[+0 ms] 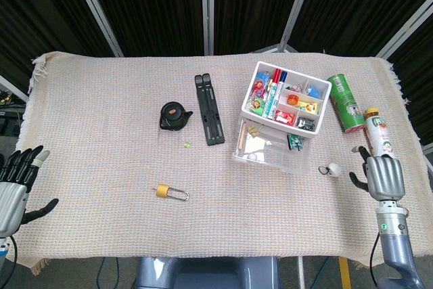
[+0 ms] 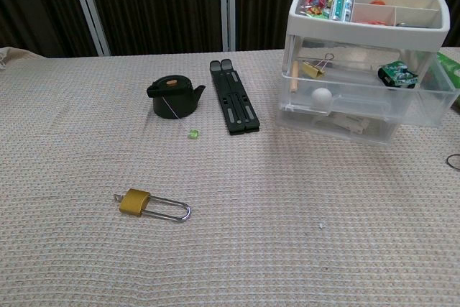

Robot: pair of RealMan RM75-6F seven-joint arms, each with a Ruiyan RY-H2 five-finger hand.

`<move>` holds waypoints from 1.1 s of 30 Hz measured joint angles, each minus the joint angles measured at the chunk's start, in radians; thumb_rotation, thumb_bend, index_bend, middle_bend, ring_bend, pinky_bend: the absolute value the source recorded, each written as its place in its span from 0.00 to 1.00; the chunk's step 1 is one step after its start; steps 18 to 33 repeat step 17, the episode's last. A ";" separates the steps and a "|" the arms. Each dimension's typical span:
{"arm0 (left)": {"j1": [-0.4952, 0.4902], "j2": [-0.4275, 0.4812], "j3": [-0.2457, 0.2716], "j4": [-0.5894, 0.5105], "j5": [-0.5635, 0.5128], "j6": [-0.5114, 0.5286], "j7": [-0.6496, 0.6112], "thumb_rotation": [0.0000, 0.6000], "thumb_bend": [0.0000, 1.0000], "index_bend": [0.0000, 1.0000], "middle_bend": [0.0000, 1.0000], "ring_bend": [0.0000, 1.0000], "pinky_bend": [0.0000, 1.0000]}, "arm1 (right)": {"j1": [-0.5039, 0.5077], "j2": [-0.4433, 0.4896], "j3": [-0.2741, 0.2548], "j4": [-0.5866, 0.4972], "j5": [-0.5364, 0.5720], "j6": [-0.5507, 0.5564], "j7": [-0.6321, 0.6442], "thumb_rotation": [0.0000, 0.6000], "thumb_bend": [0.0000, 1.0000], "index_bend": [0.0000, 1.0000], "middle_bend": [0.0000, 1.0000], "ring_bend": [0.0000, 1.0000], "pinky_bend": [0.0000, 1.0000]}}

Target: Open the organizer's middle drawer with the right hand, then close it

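The white organizer stands right of centre, its top tray full of pens and small items. Its clear middle drawer is pulled out toward the front; inside lie a binder clip, a white ball and a green item. My right hand hovers low at the table's front right, well apart from the drawer, holding nothing. A small white-tipped thing shows between hand and drawer; I cannot tell what it is. My left hand hangs off the front left edge, fingers spread and empty.
A green can and a bottle lie right of the organizer, close to the right hand. A black folded stand, a black teapot, a green bead and a brass padlock lie to the left.
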 measured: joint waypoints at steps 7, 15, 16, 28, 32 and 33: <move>0.003 -0.006 0.000 0.013 -0.013 -0.006 0.007 1.00 0.20 0.00 0.00 0.00 0.00 | -0.050 0.011 -0.009 0.001 -0.127 0.148 0.047 1.00 0.13 0.01 0.02 0.01 0.00; 0.008 -0.015 0.006 0.048 -0.042 -0.028 0.022 1.00 0.20 0.00 0.00 0.00 0.00 | -0.100 0.089 -0.054 -0.053 -0.173 0.153 0.097 1.00 0.12 0.00 0.00 0.00 0.00; 0.009 -0.016 0.006 0.054 -0.046 -0.030 0.023 1.00 0.20 0.00 0.00 0.00 0.00 | -0.106 0.101 -0.063 -0.061 -0.182 0.151 0.093 1.00 0.12 0.00 0.00 0.00 0.00; 0.010 -0.017 0.007 0.059 -0.050 -0.032 0.024 1.00 0.20 0.00 0.00 0.00 0.00 | -0.109 0.108 -0.068 -0.065 -0.186 0.151 0.087 1.00 0.12 0.00 0.00 0.00 0.00; 0.010 -0.017 0.007 0.059 -0.050 -0.032 0.024 1.00 0.20 0.00 0.00 0.00 0.00 | -0.109 0.108 -0.068 -0.065 -0.186 0.151 0.087 1.00 0.12 0.00 0.00 0.00 0.00; 0.010 -0.017 0.007 0.059 -0.050 -0.032 0.024 1.00 0.20 0.00 0.00 0.00 0.00 | -0.109 0.108 -0.068 -0.065 -0.186 0.151 0.087 1.00 0.12 0.00 0.00 0.00 0.00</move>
